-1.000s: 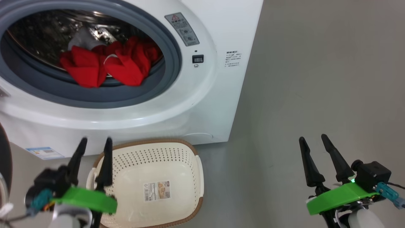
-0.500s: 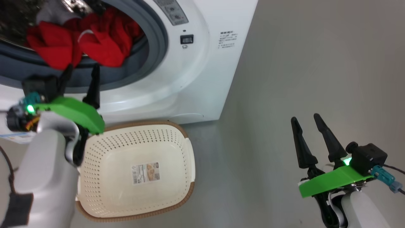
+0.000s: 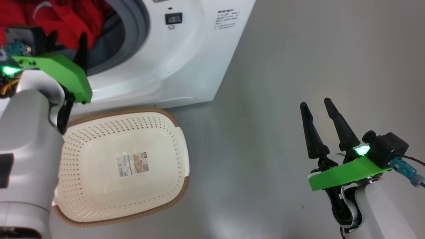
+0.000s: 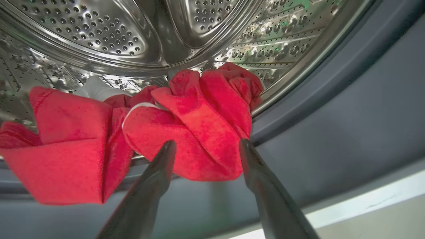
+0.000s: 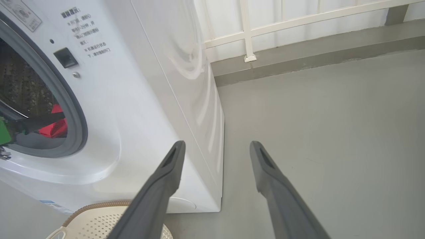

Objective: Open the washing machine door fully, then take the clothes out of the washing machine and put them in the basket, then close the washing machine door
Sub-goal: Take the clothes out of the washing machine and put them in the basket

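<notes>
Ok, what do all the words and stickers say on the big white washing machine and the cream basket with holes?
Nothing is clear enough to quote.
Dark printed lines on the front of the big white washing machine: too small to read.
Grey label beside its grey rubber ring: blurred.
Blue label at its bottom edge: too small.
Sticker inside the cream plastic basket with holes: too small.

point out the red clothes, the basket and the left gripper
clothes [image 4: 199, 109], left wrist view, middle of the front red fold
basket [image 3: 99, 179], head view, bare inner floor
left gripper [image 4: 207, 143], left wrist view, midway between its fingertips
</notes>
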Available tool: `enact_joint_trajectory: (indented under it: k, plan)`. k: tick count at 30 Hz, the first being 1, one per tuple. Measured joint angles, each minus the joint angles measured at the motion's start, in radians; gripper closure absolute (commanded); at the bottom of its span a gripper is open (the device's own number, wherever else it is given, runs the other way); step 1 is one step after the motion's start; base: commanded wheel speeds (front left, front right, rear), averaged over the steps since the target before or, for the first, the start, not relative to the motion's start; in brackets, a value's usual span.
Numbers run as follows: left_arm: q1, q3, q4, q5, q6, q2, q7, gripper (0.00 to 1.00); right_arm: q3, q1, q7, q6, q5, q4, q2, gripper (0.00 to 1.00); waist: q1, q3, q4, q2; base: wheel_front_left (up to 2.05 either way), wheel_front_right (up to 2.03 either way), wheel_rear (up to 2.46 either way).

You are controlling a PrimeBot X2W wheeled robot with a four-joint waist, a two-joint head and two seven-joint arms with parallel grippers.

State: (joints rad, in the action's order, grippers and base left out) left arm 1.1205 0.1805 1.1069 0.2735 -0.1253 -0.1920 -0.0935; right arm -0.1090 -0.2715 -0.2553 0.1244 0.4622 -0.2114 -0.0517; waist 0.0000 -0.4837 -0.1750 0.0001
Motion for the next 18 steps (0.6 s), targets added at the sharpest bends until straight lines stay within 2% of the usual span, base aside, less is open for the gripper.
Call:
enact_joint_trajectory:
  k: [10,18]
  plan:
    - [0.071,0.069,0.088,0.032,0.0,-0.016,-0.014,0.0,-0.003,-0.005,0.0,0.0,0.02,0.01,0.0,0.0,0.0,-0.05,-0.04,-0.0001,0.0,0.0,0.0]
    - [0.119,0.083,0.151,0.034,0.0,-0.058,-0.034,0.0,-0.013,-0.027,0.0,0.0,0.037,0.013,0.0,0.0,0.0,-0.069,-0.063,0.0,0.0,0.0,0.0]
